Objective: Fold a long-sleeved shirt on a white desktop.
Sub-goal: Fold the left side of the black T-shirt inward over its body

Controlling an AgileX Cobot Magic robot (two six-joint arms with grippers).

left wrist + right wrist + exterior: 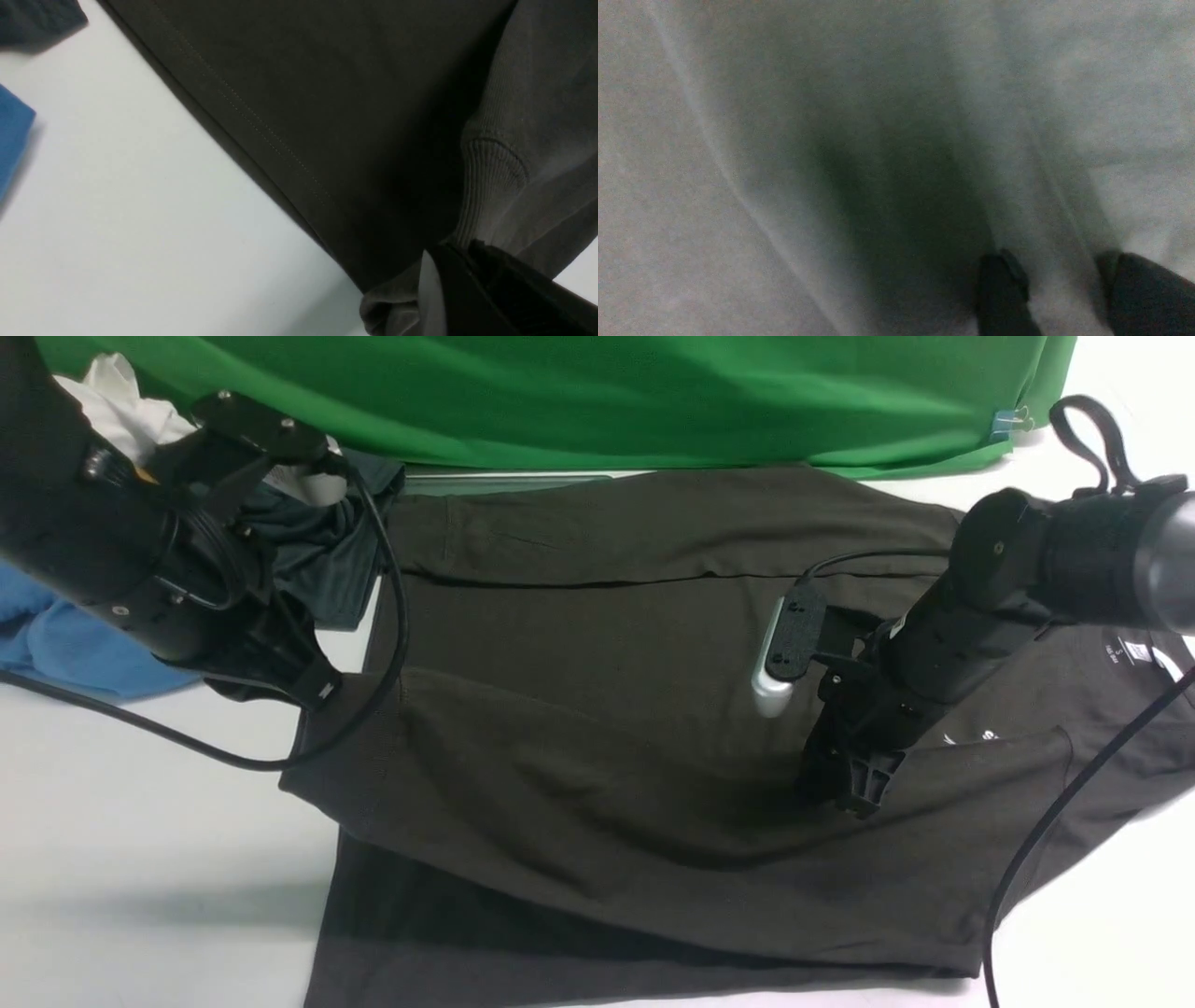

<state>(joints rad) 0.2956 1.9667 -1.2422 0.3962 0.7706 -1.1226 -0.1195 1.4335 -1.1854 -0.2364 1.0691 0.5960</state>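
The long-sleeved shirt (597,709), dark brownish-grey, lies spread over the white desktop (140,859), a sleeve folded across its body. Its white neck label (1136,651) and chest print (988,736) show at the right. My left gripper (317,695) hangs at the shirt's left edge. In the left wrist view it (448,249) is shut on the sleeve by its ribbed cuff (490,172). My right gripper (854,798) points down onto the shirt's middle right. In the right wrist view it (1057,266) stands open, and blurred shirt cloth (784,140) fills the view.
A blue garment (65,644) and a charcoal garment (317,551) lie at the back left, with white cloth (117,401) behind them. A green backdrop (560,392) closes the far edge. Black cables (1046,831) trail over the shirt's right part and the left desktop.
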